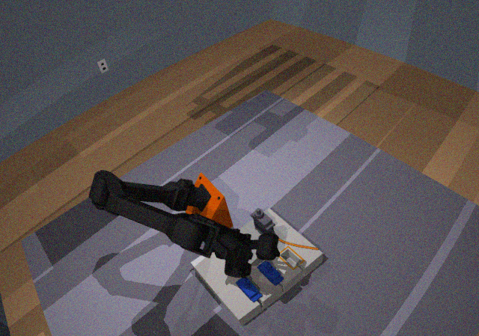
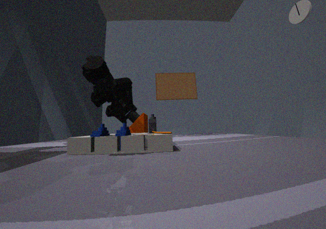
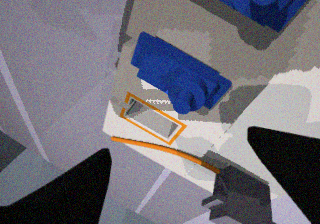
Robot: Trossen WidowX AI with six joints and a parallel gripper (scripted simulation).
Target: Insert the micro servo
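Top view: two blue servos (image 1: 270,272), one grey servo (image 1: 263,220), one orange-outlined pocket (image 1: 292,257); claw (image 1: 253,257) wide, empty.

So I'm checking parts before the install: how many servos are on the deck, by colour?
Blue servos, seated in pockets: 2
Grey servo, loose on the deck: 1
Total: 3

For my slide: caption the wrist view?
Open gripper above deck's orange-outlined empty pocket, gray servo nearby.
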